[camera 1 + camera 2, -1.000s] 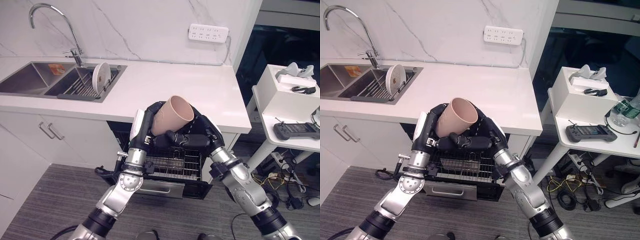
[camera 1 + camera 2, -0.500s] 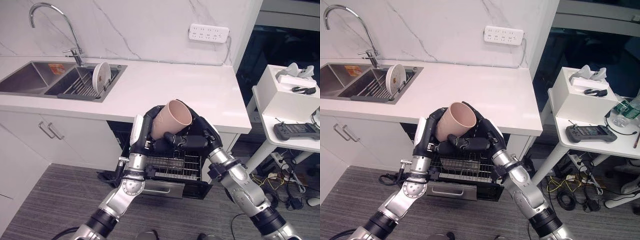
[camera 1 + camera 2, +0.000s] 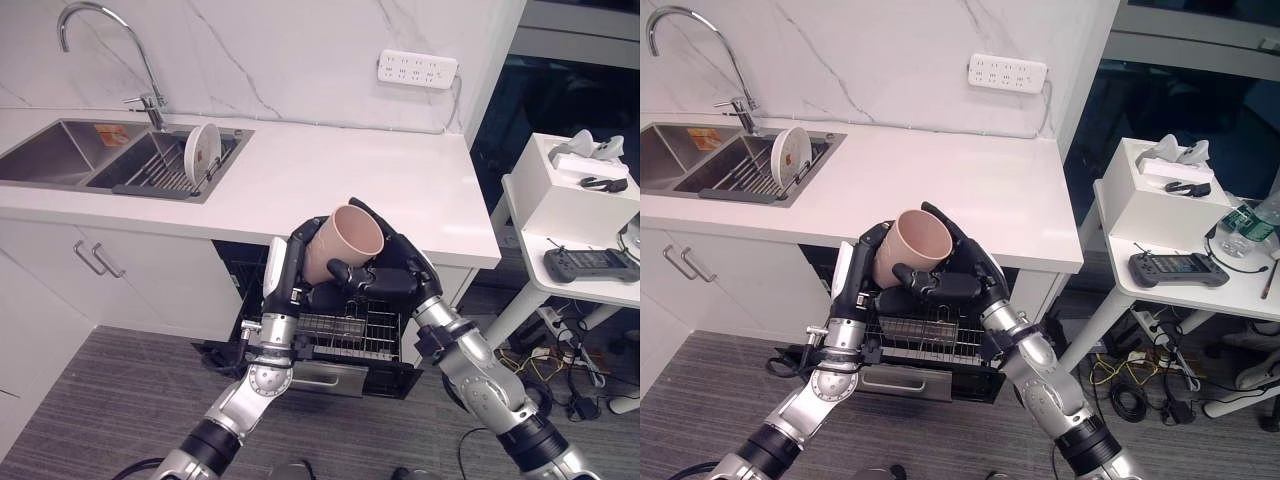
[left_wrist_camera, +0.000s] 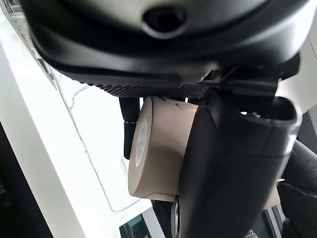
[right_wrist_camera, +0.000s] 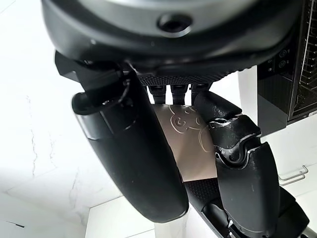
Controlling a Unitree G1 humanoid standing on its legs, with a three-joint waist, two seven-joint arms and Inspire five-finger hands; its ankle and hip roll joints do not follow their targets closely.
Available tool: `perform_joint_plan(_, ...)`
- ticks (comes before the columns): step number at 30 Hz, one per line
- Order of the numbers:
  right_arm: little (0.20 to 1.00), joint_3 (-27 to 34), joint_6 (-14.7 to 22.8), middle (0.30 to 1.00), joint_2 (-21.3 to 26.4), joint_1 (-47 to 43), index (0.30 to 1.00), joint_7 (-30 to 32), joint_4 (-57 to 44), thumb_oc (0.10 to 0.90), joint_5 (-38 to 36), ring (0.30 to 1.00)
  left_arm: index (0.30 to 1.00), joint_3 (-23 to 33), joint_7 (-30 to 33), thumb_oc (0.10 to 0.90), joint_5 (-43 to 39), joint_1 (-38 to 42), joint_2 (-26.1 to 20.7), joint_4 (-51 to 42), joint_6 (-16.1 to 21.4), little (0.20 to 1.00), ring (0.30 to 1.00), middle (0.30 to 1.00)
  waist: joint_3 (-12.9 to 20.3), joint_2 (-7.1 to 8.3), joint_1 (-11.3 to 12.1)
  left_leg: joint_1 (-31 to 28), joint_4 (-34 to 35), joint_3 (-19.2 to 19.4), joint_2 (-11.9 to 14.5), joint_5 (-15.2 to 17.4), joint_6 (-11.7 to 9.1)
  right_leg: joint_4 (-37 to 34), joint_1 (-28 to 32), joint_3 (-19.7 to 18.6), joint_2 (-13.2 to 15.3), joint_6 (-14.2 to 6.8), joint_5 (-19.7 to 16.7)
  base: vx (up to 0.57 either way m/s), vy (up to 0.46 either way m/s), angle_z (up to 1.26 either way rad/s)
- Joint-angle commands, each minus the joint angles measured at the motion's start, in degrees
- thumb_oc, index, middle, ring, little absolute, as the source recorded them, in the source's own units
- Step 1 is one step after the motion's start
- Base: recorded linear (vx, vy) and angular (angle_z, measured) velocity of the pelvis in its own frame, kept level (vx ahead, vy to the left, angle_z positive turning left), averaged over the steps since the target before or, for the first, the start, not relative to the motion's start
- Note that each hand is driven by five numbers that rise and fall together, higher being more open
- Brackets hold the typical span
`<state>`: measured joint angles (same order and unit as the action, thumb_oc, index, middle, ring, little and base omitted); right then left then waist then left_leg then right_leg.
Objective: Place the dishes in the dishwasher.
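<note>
Over in the sink (image 3: pixel 60 160) on the left, a white plate (image 3: pixel 202 150) stands on edge in the rack. Center stage, the left robot hand (image 3: pixel 285 270) holds, and the still open right robot hand (image 3: pixel 395 272) surrounds, a beige cup (image 3: pixel 340 240), tilted with its mouth up, held just in front of the white surface (image 3: pixel 350 180) and above the open dishwasher rack (image 3: pixel 345 335).

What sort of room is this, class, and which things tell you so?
Most likely a kitchen: a sink with a tap set in a white counter, and an open dishwasher below it.
</note>
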<state>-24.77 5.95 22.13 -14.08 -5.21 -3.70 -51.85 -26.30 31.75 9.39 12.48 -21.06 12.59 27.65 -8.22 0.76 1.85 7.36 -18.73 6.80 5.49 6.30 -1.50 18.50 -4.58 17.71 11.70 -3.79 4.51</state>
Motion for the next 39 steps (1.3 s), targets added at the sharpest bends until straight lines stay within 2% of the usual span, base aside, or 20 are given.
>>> perform_joint_plan(1,0.900,0.72,6.93,0.900,-8.01,-11.89,0.900,-9.10,-8.64,0.800,-6.06,0.900,0.300,-6.84,-1.53,0.400,3.38,4.63,1.04,-0.32,3.53,0.300,0.300,0.300,2.12,1.05,-0.11,-3.24,1.54,1.20,2.22,6.07,-1.39,-1.32,4.27,-4.53,0.86,-4.49,5.47,0.00,0.000,0.00)
perform_joint_plan(6,0.900,0.14,7.70,0.900,-7.92,-11.99,0.900,-7.98,-8.31,0.800,-0.24,0.900,0.300,-7.18,-0.79,0.400,4.22,5.02,1.11,0.35,3.97,0.300,0.300,0.300,2.18,1.05,-0.19,-3.22,1.54,1.18,2.18,6.08,-1.29,-1.32,4.20,-4.64,0.87,-4.49,5.40,0.00,0.000,0.00)
perform_joint_plan(13,0.900,-0.09,7.22,0.900,-7.66,-12.43,0.900,-8.39,-7.39,0.800,-0.86,0.900,0.300,-7.56,-0.96,0.400,4.18,5.20,1.24,1.18,4.04,0.300,0.300,0.300,2.21,1.03,-0.17,-3.14,1.54,1.11,2.12,6.06,-1.30,-1.32,4.14,-4.66,0.96,-4.52,5.36,0.00,0.000,0.00)
perform_joint_plan(14,0.644,-0.13,7.25,0.644,-7.70,-12.44,0.644,-8.38,-7.33,0.629,-0.50,0.644,0.300,-7.61,-0.94,0.400,4.08,5.25,1.19,1.23,4.00,0.300,0.300,0.300,2.22,1.04,-0.16,-3.15,1.54,1.10,2.11,6.07,-1.29,-1.32,4.15,-4.62,0.96,-4.51,5.36,0.00,0.000,0.00)
perform_joint_plan(15,0.354,-0.21,7.52,0.354,-7.63,-12.46,0.354,-8.08,-7.34,0.436,0.39,0.354,0.300,-7.59,-0.90,0.400,4.16,5.22,1.09,1.21,4.00,0.300,0.300,0.300,2.20,1.03,-0.14,-3.17,1.54,1.06,2.09,6.08,-1.26,-1.32,4.16,-4.62,0.94,-4.50,5.34,0.00,0.000,0.00)
perform_joint_plan(16,0.300,-0.26,7.60,0.300,-7.60,-12.47,0.300,-7.90,-7.38,0.400,0.71,0.300,0.300,-7.59,-0.86,0.400,4.19,5.20,1.05,1.19,3.99,0.300,0.300,0.300,2.20,1.02,-0.14,-3.17,1.54,1.05,2.08,6.07,-1.26,-1.32,4.16,-4.62,0.93,-4.50,5.33,0.00,0.000,0.00)
perform_joint_plan(22,0.300,-0.67,8.93,0.300,-7.05,-12.48,0.300,-6.79,-7.42,0.400,4.27,0.300,0.300,-7.50,-1.52,0.400,4.14,4.73,0.73,0.75,3.58,0.300,0.300,0.300,2.00,0.98,-0.04,-3.16,1.54,0.99,2.13,5.97,-1.25,-1.32,4.18,-4.64,0.89,-4.44,5.34,0.00,0.000,0.00)
perform_joint_plan(34,0.300,-0.26,11.20,0.300,-6.85,-13.25,0.300,-2.41,-7.48,0.400,8.40,0.300,0.300,-7.65,-3.43,0.400,3.57,4.76,0.12,-1.24,-0.89,0.300,0.300,0.300,1.91,0.55,-0.01,-3.16,1.54,1.02,2.18,5.87,-1.29,-1.32,4.25,-4.48,0.95,-4.30,5.44,0.00,0.000,0.00)
perform_joint_plan(35,0.300,-0.08,11.40,0.300,-6.78,-13.16,0.300,-1.44,-7.59,0.400,9.84,0.300,0.300,-7.50,-4.26,0.400,3.25,4.67,-0.08,-1.38,-1.77,0.300,0.300,0.300,1.93,0.49,-0.02,-3.17,1.54,1.07,2.20,5.84,-1.31,-1.32,4.26,-4.45,0.98,-4.33,5.41,0.00,0.000,0.00)
perform_joint_plan(38,0.300,0.58,13.36,0.300,-5.76,-13.63,0.300,2.63,-7.28,0.400,20.11,0.300,0.300,-7.75,-5.93,0.400,3.10,4.77,-0.27,-1.38,-3.64,0.300,0.300,0.300,1.96,0.47,-0.11,-3.20,1.54,1.11,2.15,5.91,-1.27,-1.32,4.22,-4.44,1.00,-4.36,5.43,0.00,0.000,0.00)
perform_joint_plan(39,0.300,0.55,13.43,0.300,-5.73,-13.70,0.300,2.78,-7.26,0.400,20.98,0.300,0.300,-7.75,-6.06,0.400,3.04,4.81,-0.28,-1.39,-3.79,0.300,0.300,0.300,1.94,0.45,-0.11,-3.20,1.54,1.12,2.15,5.91,-1.27,-1.32,4.21,-4.45,1.00,-4.37,5.42,0.00,0.000,0.00)
